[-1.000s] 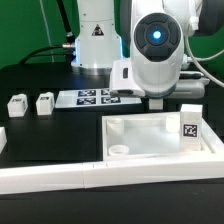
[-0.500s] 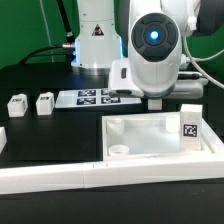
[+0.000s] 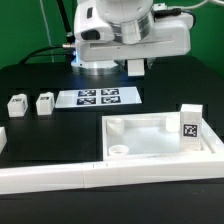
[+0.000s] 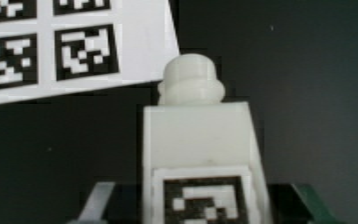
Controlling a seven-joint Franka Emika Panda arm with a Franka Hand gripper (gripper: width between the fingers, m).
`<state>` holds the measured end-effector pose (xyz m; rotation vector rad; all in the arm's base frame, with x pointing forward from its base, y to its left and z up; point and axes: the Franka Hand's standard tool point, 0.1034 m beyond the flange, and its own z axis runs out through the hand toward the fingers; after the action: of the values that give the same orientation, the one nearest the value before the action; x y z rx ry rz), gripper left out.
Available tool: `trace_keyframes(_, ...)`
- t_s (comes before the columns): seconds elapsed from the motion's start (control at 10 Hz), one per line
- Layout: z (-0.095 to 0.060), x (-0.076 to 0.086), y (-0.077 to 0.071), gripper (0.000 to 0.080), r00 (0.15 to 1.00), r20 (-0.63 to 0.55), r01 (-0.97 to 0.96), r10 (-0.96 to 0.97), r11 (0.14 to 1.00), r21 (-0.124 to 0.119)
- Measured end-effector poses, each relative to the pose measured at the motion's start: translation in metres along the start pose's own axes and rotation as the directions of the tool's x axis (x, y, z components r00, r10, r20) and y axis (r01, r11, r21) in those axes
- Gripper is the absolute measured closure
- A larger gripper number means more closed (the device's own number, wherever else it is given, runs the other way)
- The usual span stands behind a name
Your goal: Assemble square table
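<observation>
We find the pincer [image 4: 201, 203] clamped on the fourth leg [image 4: 197, 130], peg outward, ready, we judge, for a corner socket, hovering over the marker board [image 3: 100, 97] beyond the one square slab [image 3: 150, 150]. A standing leg [image 3: 190, 124] sits on the slab's corner. A loose leg [image 3: 44, 102] and its twin [image 3: 17, 104] rest on the worktop [image 3: 60, 135], off the slab toward the exterior view's left.

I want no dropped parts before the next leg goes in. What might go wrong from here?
1. The gripper seems to grip the held leg only near its tagged end, so the leg may tilt or slip in transit.
2. An upright leg stands at a corner of the square table. A low pass over the slab might knock it.
</observation>
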<state>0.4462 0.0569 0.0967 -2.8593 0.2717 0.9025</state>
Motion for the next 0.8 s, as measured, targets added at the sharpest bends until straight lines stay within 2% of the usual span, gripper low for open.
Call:
trace_keyframes(0.1, 0.000, 0.007, -0.002, 0.0515, 0.997, -0.083, 0.007, -0.007, 1.000, -0.003)
trace_keyframes(0.2, -0.002, 0.005, -0.003, 0.0515, 0.991, -0.135, 0.012, -0.011, 1.000, 0.001)
trace_keyframes(0.3, -0.006, 0.015, -0.002, 0.0514, 0.973, -0.228, 0.018, -0.018, 1.000, -0.002)
trace_keyframes(0.4, -0.023, 0.035, 0.001, 0.0514, 0.945, -0.323, 0.040, -0.046, 0.999, -0.024)
trace_keyframes(0.5, -0.054, 0.048, 0.002, 0.0514, 0.912, -0.404, 0.060, -0.071, 0.997, -0.038)
trace_keyframes(0.6, -0.085, 0.056, 0.002, 0.0514, 0.879, -0.466, 0.080, -0.102, 0.995, -0.067)
trace_keyframes(0.7, -0.123, 0.070, -0.001, 0.0514, 0.803, -0.575, 0.104, -0.158, 0.987, -0.126)
trace_keyframes(0.8, -0.117, 0.074, -0.003, 0.0514, 0.739, -0.656, 0.101, -0.157, 0.987, -0.123)
